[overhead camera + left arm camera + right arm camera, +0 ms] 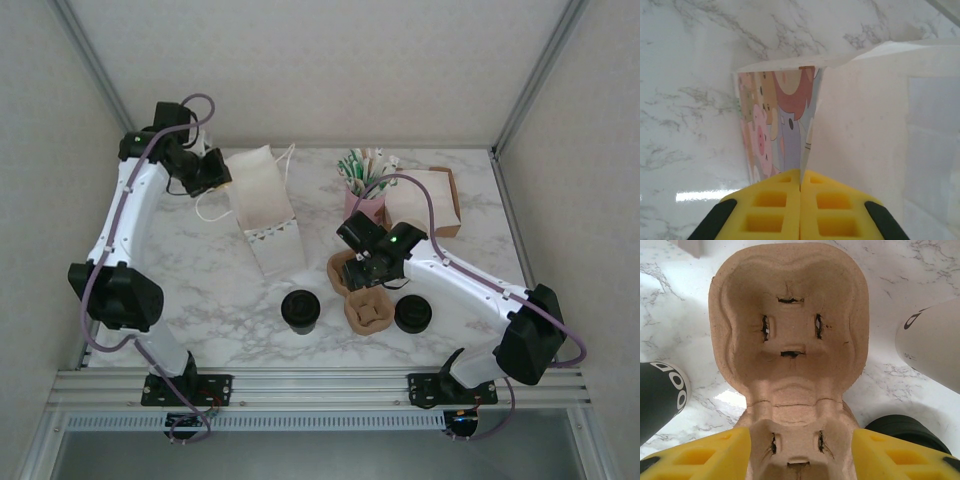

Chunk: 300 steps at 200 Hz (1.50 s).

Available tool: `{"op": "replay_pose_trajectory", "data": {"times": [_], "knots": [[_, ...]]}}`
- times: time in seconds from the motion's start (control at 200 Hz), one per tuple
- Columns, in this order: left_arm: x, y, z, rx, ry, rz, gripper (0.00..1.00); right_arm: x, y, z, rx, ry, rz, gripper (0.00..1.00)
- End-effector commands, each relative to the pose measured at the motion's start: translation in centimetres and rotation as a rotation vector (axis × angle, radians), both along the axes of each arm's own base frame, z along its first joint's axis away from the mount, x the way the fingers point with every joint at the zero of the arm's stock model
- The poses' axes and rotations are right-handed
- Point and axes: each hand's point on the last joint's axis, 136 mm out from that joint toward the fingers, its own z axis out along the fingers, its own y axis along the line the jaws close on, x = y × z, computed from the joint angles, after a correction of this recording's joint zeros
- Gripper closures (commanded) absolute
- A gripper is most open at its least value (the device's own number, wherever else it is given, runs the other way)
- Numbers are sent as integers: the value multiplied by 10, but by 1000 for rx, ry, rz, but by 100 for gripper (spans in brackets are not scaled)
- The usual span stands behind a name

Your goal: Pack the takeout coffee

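Overhead, the left gripper (208,172) is clamped on the bag (262,205) rim, well apart from the cups. The right gripper (362,265) hangs over the carrier (366,312), between a black cup (300,312) and a black lid (412,314).

Left wrist: jaws pressed together, pinching the bag (865,125) edge.

Right wrist: jaws spread astride the carrier's (790,315) near cell. The coffee (932,347) stands right of them, seemingly upright, clear of the carrier. The right arm looks nearer, though the black lid (900,425) crowds that side.

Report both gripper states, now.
Left gripper: shut on the paper bag edge.
Right gripper: astride the cup carrier; whether it grips cannot be told.
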Motion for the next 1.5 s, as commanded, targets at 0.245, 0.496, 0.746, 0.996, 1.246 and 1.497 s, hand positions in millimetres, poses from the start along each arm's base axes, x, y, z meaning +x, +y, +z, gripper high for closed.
{"op": "replay_pose_trajectory", "data": {"times": [0.245,0.496,0.746,0.996,1.246,1.497], "knots": [[-30,-8,-2,-52,71,11,100,2,3,-5,6,19,21,46],[-29,-10,1,-62,53,1,81,0,7,-24,25,68,37,47],[-34,-8,24,-67,-20,3,45,1,5,-36,-9,81,38,49],[-46,5,51,-34,-127,60,26,-1,5,-46,-29,111,47,50],[-72,43,80,76,-277,197,21,-2,-1,-56,-75,128,45,49],[-107,66,91,106,-390,316,19,-4,1,-62,-80,156,49,51]]}}
